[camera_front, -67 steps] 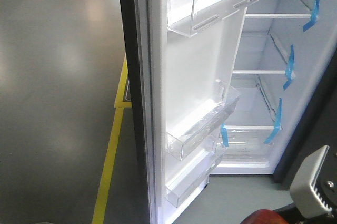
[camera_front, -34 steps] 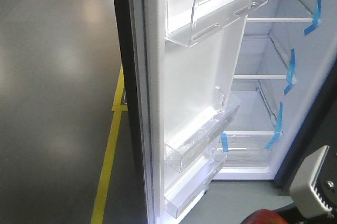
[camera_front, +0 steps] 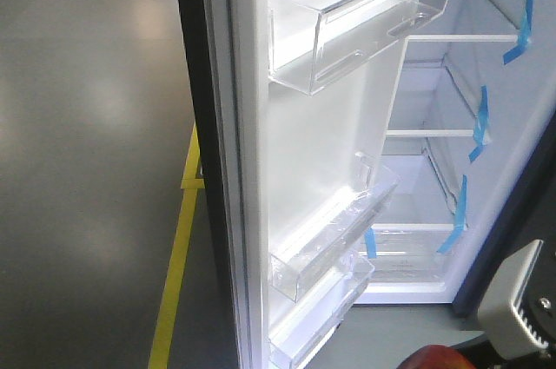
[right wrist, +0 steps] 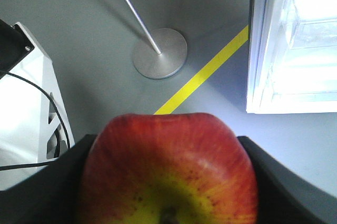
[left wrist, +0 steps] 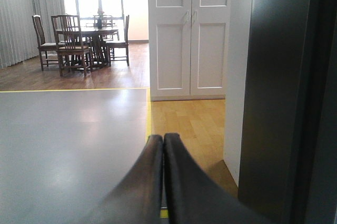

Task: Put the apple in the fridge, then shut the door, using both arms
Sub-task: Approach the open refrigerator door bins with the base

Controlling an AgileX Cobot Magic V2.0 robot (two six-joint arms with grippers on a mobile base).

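At the left of the front view the door (camera_front: 304,152) stands wide open, its clear bins (camera_front: 356,30) turned toward the white fridge (camera_front: 434,178) shelves at the right, so the way in is free for the fruit. The left gripper (left wrist: 163,139) is empty, jaws pressed together, beside what is probably the door's dark outer face, likely placed to push it shut. At lower right the apple (right wrist: 168,150) sits clamped in the right gripper (right wrist: 167,192), low and outside the fridge; the front view cuts off all but its red top.
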